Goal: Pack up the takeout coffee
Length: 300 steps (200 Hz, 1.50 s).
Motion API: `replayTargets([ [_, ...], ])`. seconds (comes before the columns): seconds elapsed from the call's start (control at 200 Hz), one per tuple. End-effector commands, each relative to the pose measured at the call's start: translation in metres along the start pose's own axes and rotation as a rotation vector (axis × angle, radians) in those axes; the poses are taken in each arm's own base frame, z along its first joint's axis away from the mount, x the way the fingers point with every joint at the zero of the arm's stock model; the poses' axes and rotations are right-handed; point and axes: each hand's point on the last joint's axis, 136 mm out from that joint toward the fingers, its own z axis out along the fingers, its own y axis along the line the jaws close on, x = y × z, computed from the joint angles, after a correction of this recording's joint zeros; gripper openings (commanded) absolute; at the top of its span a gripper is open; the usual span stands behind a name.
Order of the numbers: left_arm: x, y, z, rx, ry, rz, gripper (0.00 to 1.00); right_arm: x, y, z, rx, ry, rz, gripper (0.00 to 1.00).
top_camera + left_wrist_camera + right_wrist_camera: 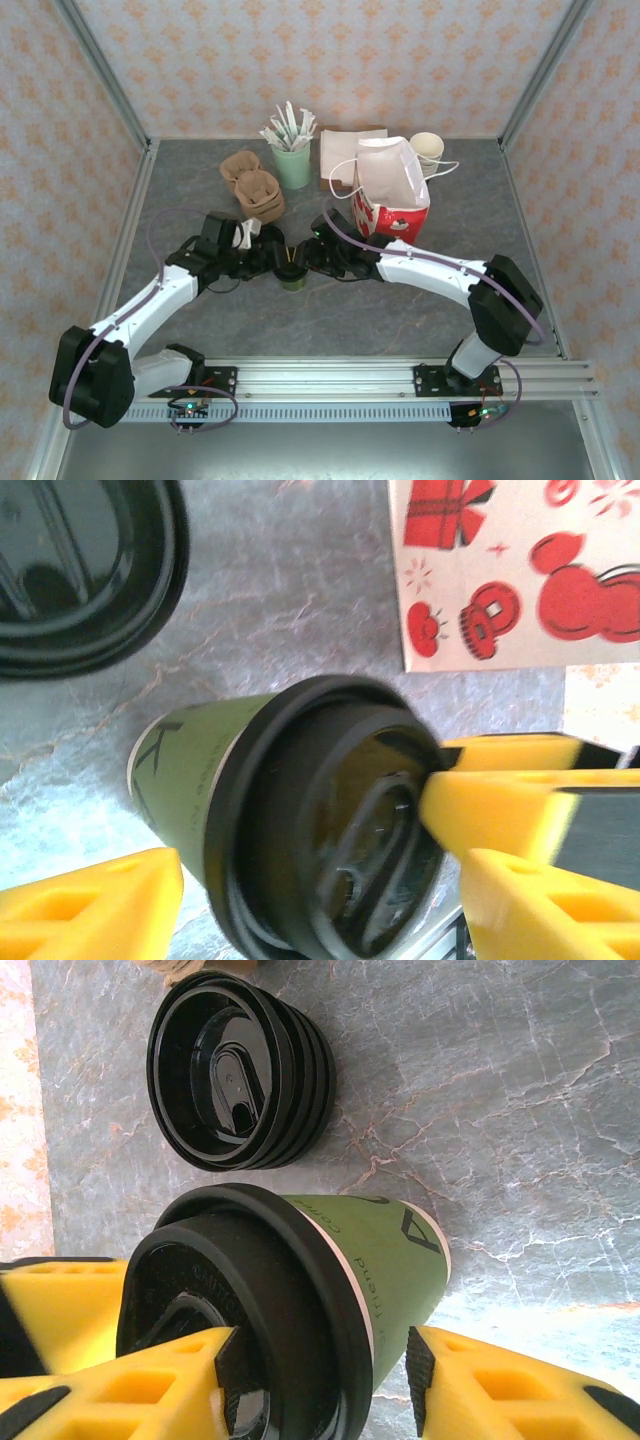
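Note:
The takeout coffee (292, 276), an olive-green cup with a black lid, stands upright on the grey table between both grippers. My left gripper (268, 262) comes in from the left. In the left wrist view its yellow fingers (95, 905) stand wide on either side of the cup (190, 770), clear of it, so the left gripper (320, 880) is open. My right gripper (313, 262) reaches in from the right. In the right wrist view one finger (120, 1390) lies over the lid and the other sits by the cup's (390, 1260) lower side. The right gripper (318, 1370) is open around the cup.
The red-and-white paper bag (392, 190) stands open just behind and right of the cup, its printed side close by (520, 570). A stack of loose black lids (235, 1070) lies beside the cup. Brown carriers (255, 188), a green cup of utensils (292, 160), napkins (343, 150) and lidless cups (428, 148) line the back.

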Motion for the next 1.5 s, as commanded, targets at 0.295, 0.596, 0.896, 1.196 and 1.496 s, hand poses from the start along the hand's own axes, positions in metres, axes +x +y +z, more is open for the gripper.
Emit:
replayTargets([
  [0.295,-0.065,-0.011,-0.056,-0.083,-0.275,-0.015,0.74,0.002,0.006,0.006,-0.009,0.019,-0.002,0.49],
  [0.596,-0.144,0.020,-0.083,-0.152,-0.510,-0.223,0.69,-0.008,0.021,-0.006,-0.025,-0.001,-0.028,0.50],
  [0.896,-0.200,0.057,-0.090,-0.240,-0.629,-0.347,0.64,-0.019,0.026,-0.019,-0.019,-0.029,-0.038,0.52],
  [1.196,-0.254,0.078,-0.082,-0.244,-0.673,-0.409,0.55,-0.028,0.026,-0.041,-0.024,-0.064,-0.038,0.52],
  [1.496,-0.284,0.098,-0.062,-0.271,-0.692,-0.474,0.54,-0.037,0.023,-0.060,-0.024,-0.094,-0.031,0.52],
])
